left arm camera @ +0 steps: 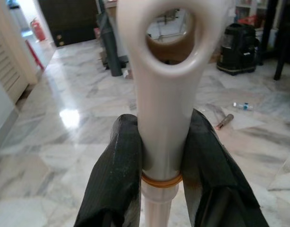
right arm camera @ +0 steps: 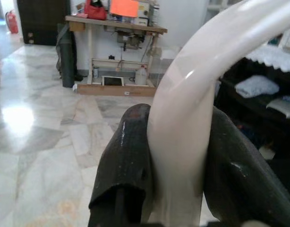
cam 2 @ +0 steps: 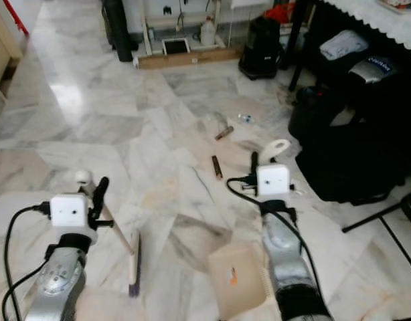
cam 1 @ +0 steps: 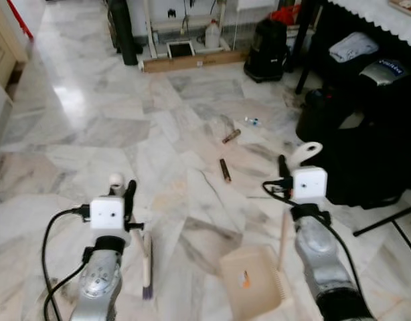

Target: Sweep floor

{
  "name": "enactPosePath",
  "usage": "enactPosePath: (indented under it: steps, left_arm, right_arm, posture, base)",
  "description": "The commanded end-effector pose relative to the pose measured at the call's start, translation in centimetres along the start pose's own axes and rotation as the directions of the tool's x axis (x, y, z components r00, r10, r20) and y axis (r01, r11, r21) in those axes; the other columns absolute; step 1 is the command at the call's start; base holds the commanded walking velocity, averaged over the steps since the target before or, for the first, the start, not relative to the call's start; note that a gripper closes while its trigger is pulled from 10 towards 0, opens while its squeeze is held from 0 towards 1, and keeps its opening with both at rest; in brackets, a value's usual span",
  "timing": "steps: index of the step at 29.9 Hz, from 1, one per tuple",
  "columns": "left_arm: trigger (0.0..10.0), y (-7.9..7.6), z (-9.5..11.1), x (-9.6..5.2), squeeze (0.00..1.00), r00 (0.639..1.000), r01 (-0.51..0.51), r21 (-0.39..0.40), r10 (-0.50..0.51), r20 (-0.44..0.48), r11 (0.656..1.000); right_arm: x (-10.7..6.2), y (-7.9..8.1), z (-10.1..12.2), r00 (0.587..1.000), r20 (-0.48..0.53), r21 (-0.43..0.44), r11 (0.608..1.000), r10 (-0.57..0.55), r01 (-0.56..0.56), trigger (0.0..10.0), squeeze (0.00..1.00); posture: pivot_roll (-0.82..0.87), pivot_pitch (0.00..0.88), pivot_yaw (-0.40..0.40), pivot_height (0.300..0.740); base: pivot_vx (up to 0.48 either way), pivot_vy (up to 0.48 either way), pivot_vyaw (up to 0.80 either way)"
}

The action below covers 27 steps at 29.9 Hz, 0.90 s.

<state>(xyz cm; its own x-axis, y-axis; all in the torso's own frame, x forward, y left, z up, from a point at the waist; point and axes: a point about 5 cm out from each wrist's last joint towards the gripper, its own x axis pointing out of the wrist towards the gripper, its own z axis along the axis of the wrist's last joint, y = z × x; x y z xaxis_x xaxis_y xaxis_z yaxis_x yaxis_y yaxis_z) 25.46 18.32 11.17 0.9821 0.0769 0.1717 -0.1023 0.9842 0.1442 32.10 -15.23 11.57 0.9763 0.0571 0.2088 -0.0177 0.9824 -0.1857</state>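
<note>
A household robot stood on a marble floor (cam 1: 92,120) with a tool in each hand, the sweeping job barely begun. The left hand (left arm camera: 159,156) was pinched around the pale handle of a broom (cam 1: 146,257), whose brush head rested on the floor just in front of the robot. The right hand (right arm camera: 175,165) was clamped on the curved handle of a beige dustpan (cam 1: 252,281), which sat flat on the floor beside the right arm with 1 small orange scrap (cam 1: 245,279) lying in it.

Most of the litter lay ahead, well apart from both tools: 2 dark stick-like pieces (cam 1: 225,170) near the middle of the floor and a small clear bottle (cam 1: 251,121) just beyond them, close to a heap of black bags (cam 1: 366,154) on the right. A work table (right arm camera: 112,26) stood against the far wall.

By the look of it, nearly all the work remained: the robot had to step forward, brush the litter together and push it into the dustpan.
</note>
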Motion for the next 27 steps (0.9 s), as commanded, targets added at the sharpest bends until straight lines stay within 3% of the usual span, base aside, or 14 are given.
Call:
enactPosePath:
  steps: [1,27]
  left_arm:
    - [10.0,-0.29,0.58,0.32,0.0,1.0,0.002,0.008,-0.002,0.027,1.0]
    - [10.0,-0.52,0.5,0.6,0.0,1.0,0.008,-0.004,-0.008,0.028,1.0]
  right_arm:
    - [0.22,-0.87,0.66,0.999,0.038,-0.008,1.0,-0.024,0.024,10.0,0.0]
    - [0.15,-0.76,1.04,0.998,0.056,-0.032,0.999,-0.018,0.02,10.0,0.0]
  posture:
    - [0.11,0.124,0.024,0.74]
    - [0.09,0.13,0.025,0.74]
  base:
    - [0.319,0.0,0.0]
    - [0.336,0.0,0.0]
